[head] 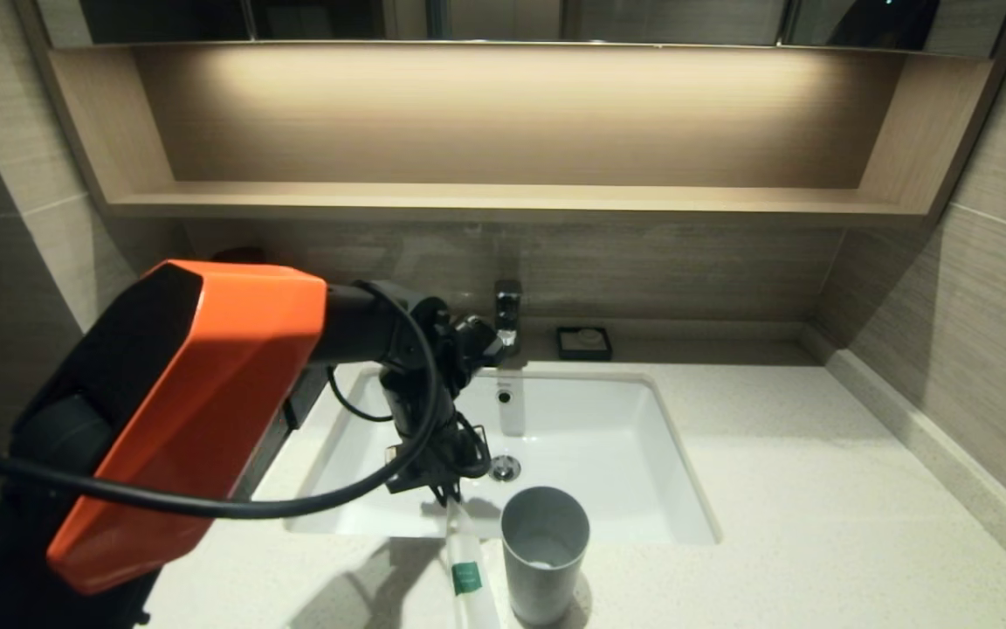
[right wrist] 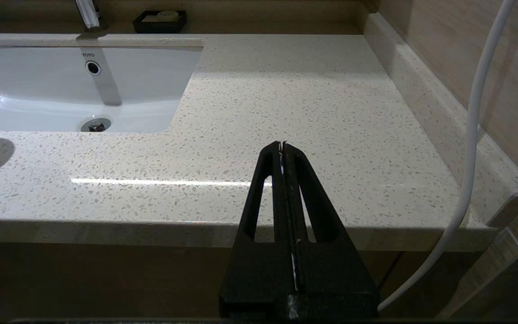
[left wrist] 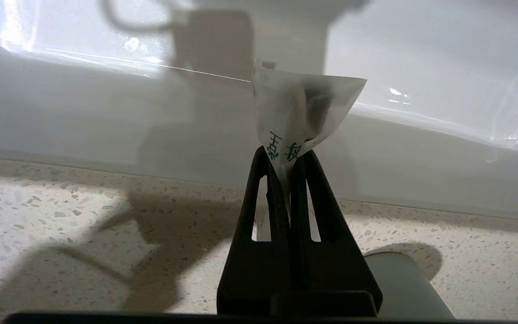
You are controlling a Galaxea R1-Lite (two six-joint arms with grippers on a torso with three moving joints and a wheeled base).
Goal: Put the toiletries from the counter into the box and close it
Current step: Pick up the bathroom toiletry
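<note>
Head view showed the left arm reaching from the near left over the front rim of the white sink [head: 643,454], its left gripper [head: 449,500] pointing down at the near edge of the basin. Below it one cream paper-wrapped stick [head: 468,568] with a green band label lay on the counter [head: 817,524], running from the gripper toward the near edge, just beside a grey cup [head: 545,550] that stood upright to its right. From the left wrist view, the left gripper [left wrist: 288,166] was pressed together on the end of the stick's wrapper [left wrist: 304,108], which flared out crumpled above the fingertips with green printed characters showing at the pinch; the sink wall rose pale behind it and the speckled counter [left wrist: 61,216] lay beneath, with the cup [left wrist: 403,283] close at one side. Whether the stick had left the stone could not be told. At the back of the counter a faucet [head: 508,314] stood behind the basin, and a small black soap dish [head: 584,342] sat to its right against the wall, under a light wooden shelf niche [head: 503,131]. From the right wrist view, the right gripper [right wrist: 282,146] hung in front of the counter's edge [right wrist: 196,229], apart from everything, its fingers closed flat against each other with nothing between them. The box showed only in part at the left of the sink, mostly hidden behind the left arm.
</note>
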